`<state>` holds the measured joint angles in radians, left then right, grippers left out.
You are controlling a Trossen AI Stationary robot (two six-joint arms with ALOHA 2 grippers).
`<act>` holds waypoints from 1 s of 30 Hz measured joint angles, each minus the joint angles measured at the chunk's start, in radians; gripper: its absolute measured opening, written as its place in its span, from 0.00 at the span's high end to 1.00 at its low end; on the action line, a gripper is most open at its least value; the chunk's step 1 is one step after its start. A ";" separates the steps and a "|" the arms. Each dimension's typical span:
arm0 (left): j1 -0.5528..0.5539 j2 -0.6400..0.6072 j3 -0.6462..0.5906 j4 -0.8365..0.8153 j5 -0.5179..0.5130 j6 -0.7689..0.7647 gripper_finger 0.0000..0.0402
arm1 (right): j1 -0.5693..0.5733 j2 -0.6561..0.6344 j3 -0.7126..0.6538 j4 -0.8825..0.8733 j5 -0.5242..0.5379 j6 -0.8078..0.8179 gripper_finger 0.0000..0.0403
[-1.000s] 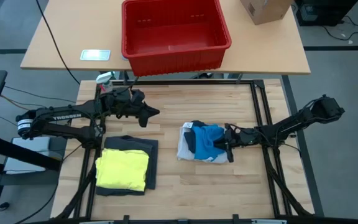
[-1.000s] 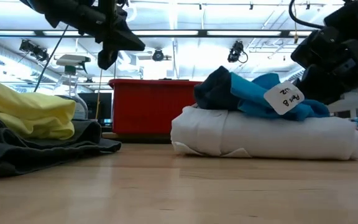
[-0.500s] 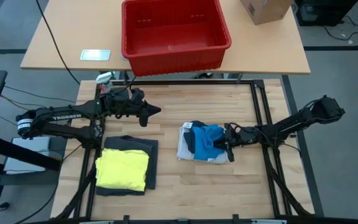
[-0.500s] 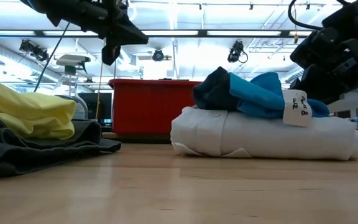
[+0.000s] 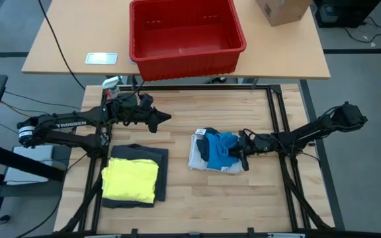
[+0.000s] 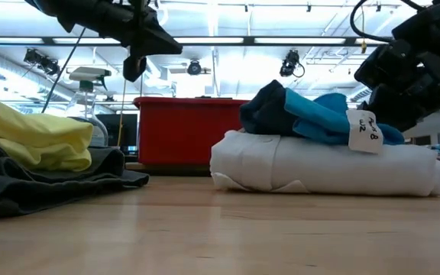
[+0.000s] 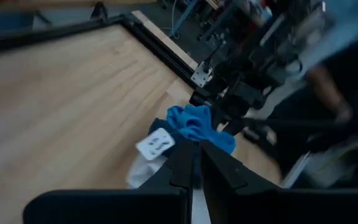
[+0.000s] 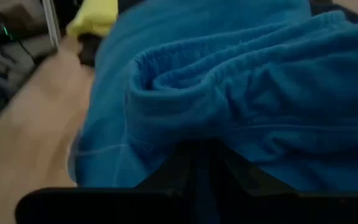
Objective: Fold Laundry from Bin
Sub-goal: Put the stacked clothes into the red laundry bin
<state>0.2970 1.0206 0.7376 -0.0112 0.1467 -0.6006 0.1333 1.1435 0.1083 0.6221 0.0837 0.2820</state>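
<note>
The right gripper (image 5: 243,155) sits low at the 3 o'clock edge of the blue garment (image 5: 221,147), its jaws pinched shut on a fold of that blue cloth — the right wrist view shows the dark fingers (image 8: 194,163) buried in the blue fabric. The blue garment, with dark trim toward 9 o'clock, lies bunched on top of a folded white garment (image 5: 200,160), and this small pile rests on the wooden bench (image 5: 204,116) a little to the 4 o'clock side of its middle. A white paper tag (image 6: 363,130) hangs from the blue cloth on the side facing the low camera.

The left gripper (image 5: 167,119) hangs in the air above the bench at about 10 o'clock from the pile, well apart from it, jaws closed together and holding nothing.

At the bench's 8 o'clock corner a folded yellow garment (image 5: 131,180) lies on a folded dark grey garment (image 5: 152,157).

The red bin (image 5: 186,58) stands on a second, paler table (image 5: 65,39) at 12 o'clock, beyond the bench — what shows of its inside is bare red floor. A brown cardboard box (image 5: 280,9) sits at that table's 1 o'clock corner.
</note>
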 joint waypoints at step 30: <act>-0.243 0.489 0.000 0.334 -0.068 -0.400 0.35 | -0.169 -0.008 0.838 -1.192 -0.034 0.483 0.36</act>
<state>0.0536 1.5094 0.7380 0.3232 0.0784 -1.0009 -0.0359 1.1358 0.9466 -0.5694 0.0499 0.7650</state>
